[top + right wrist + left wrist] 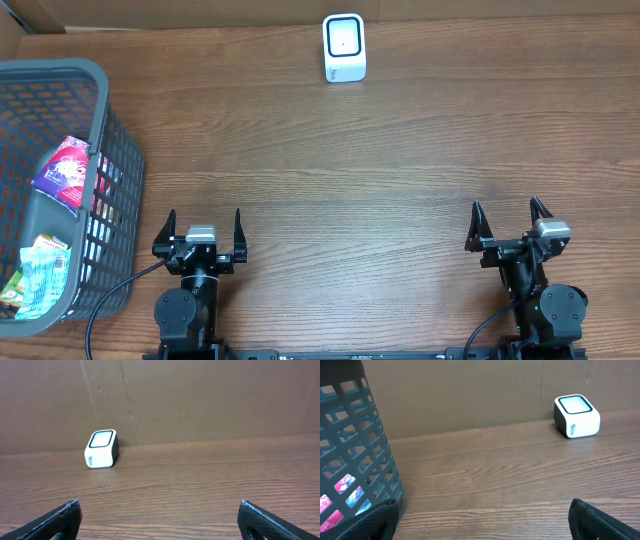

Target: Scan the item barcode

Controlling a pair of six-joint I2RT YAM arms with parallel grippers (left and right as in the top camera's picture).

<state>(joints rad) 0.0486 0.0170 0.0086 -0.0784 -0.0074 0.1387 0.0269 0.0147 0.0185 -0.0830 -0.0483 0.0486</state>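
**Wide open, nothing held**

Your left gripper (pixel 204 225) and right gripper (pixel 506 215) stand wide and empty. The purple packet (pixel 65 172) lies in the basket (pixel 125 150), left of your left gripper. It looks light, soft and slippery, so pinch a free edge.

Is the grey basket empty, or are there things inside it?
Not empty. From overhead, the basket holds a purple packet and, nearer the robot, a green packet.
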